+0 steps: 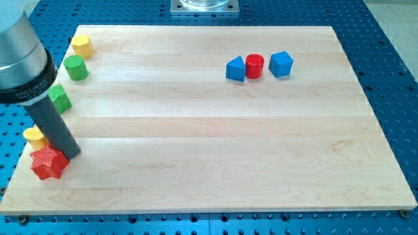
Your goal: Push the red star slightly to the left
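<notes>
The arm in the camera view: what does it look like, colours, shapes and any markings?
A thick grey metallic cylinder enters at the view's top left, ringed below by a black band with small white lettering, too small to read. From it runs a straight, dark grey rod, plain and unmarked. My tip is its blunt lower end. No cables show.

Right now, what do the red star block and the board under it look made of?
Red star block: ridged top surface, matte, which suggests layered plastic, possibly printed; not certain. Pale board: wood, visible grain and plank seams, smooth satin finish. My tip sits at the star's upper right.
</notes>
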Tool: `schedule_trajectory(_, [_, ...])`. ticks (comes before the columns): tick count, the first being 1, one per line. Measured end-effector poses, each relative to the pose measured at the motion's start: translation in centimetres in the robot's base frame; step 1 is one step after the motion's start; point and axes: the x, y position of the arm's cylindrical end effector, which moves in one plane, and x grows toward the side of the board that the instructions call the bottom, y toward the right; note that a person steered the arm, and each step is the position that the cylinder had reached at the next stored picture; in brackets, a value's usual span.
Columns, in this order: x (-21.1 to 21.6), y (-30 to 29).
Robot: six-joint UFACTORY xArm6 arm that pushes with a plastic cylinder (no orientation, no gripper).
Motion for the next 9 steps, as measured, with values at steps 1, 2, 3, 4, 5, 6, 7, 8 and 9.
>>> schedule_trajectory(1, [0.0,0.6])
schedule_trajectory(2, [0.5,1.3])
schedule_trajectory(3, [1.5,5.3])
schedule_trajectory(4, [2.2,5.2])
schedule_trajectory(5, [2.2,4.6])
schedule_trajectory(6, [3.2,3.4])
schedule_trajectory(7, [3.3,1.8])
schedule_trajectory(8, [4.0,-0.6])
schedule_trajectory(9, [4.7,-3.0])
